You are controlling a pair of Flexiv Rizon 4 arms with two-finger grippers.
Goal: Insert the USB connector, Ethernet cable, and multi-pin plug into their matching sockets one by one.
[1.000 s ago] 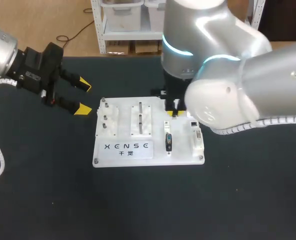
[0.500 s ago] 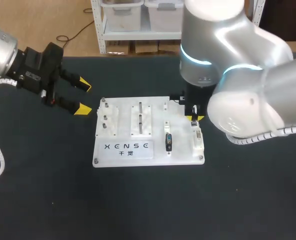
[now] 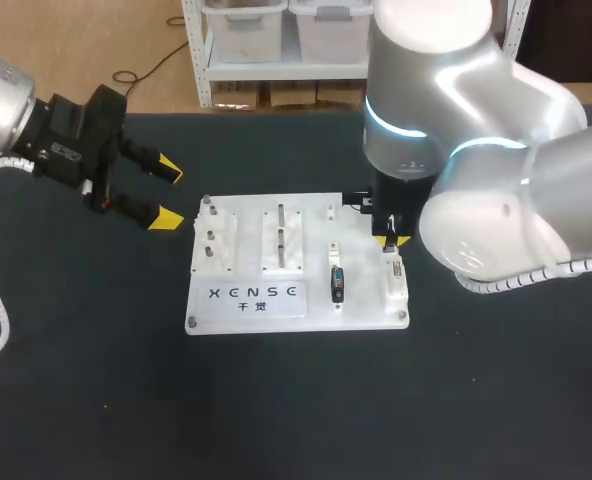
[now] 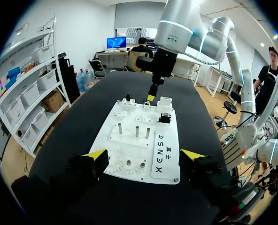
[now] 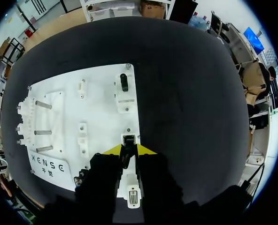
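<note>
While right fingers (image 5: 110, 150) pinch plug (image 5: 126, 157) | axis upright | tip toward board (image 5: 101, 93)

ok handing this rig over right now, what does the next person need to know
Left gripper: open, empty, hovering off the far-left corner of the white board.
Right gripper: shut on a small dark plug, just short of the Ethernet socket on the board's right edge; not seated yet.
The multi-pin socket next to it is empty. A black connector sits on the middle block; I cannot tell whether it is plugged in.
Left to do: push this plug home, then the rest.
</note>
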